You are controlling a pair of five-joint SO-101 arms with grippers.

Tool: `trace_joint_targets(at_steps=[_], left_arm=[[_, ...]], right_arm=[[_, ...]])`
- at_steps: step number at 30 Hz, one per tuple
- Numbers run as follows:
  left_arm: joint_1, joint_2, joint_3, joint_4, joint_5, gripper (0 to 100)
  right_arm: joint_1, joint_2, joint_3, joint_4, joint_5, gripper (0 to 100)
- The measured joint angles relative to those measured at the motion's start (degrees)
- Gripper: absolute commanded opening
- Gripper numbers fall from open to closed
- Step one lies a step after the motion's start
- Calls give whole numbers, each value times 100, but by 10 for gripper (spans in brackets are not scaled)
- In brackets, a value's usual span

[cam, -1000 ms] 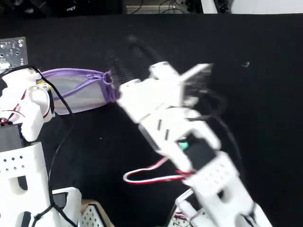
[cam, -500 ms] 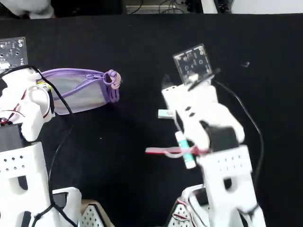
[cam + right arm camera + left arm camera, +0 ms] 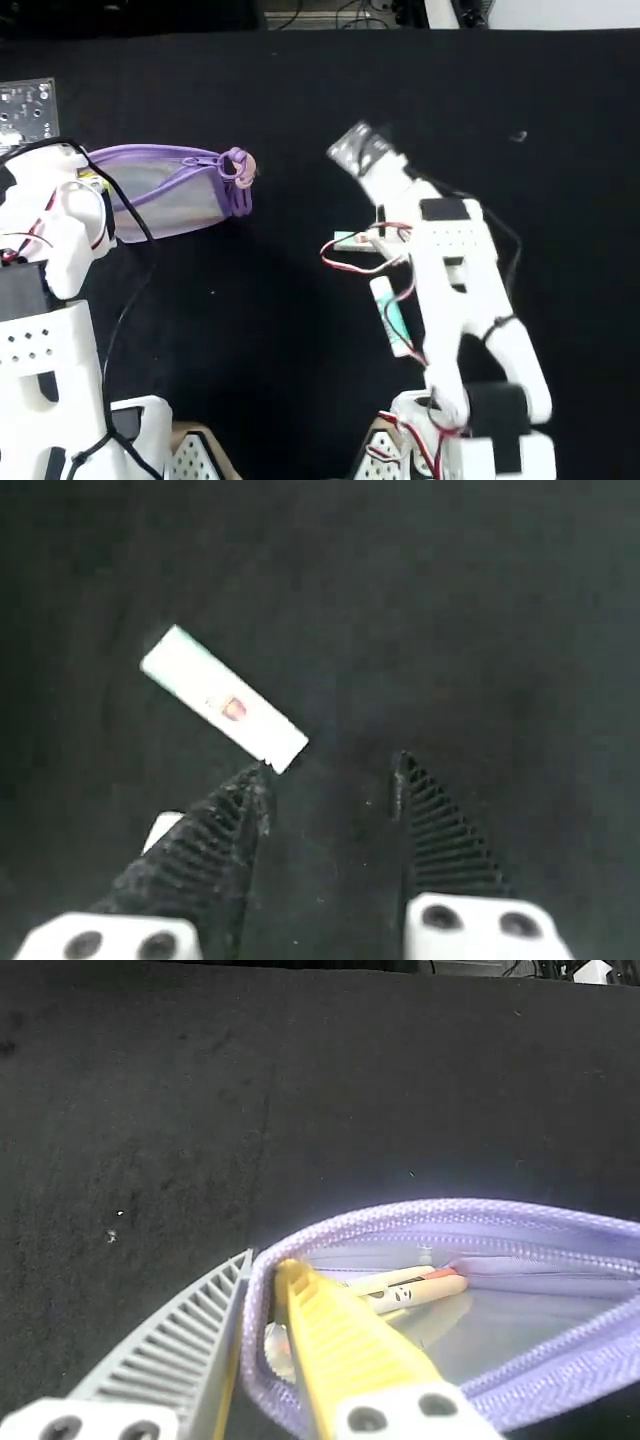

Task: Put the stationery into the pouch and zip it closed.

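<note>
Item: pouch point(image 3: 430, 1215), purple-edged with a pale lining, lying open-mouthed on the black table cover point(image 3: 560, 200); zipper unclosed, its pull point(image 3: 238, 168) at the end farthest from the left gripper. Contents seen: at least two pens, lying just past the yellow finger inside the mouth. Left gripper point(image 3: 265, 1258): clenched on the pouch rim, yellow finger inside and grey finger outside. This hold looks meant to anchor the pouch and prop its mouth apart for loading. Outstanding stock, well apart from the pouch: an eraser point(image 3: 222, 708), white with a green end, flat on the cover just ahead of one fingertip of the right gripper point(image 3: 330, 770). There is also a white tube with a green band, apparently a glue stick point(image 3: 392, 318), back beside the right arm's forearm. Right gripper: released, jaws spread and holding nothing, angled down at the cover with the eraser off to one side of the gap, not between the fingers. Judgement: loading is partly done, and the eraser is the likely next pick. The jaws would need to shift sideways to straddle it. Zipping cannot begin until both loose pieces are inside.
</note>
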Motion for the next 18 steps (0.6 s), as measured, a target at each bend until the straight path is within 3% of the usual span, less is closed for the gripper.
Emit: trace_joint_targets(at_steps=[6,18], left_arm=[[0,0,0,0,0,29],[0,0,0,0,0,29]], right_arm=[[-141,721,-132,703,1319,180],[-484,1758,-809,290,1644,180]])
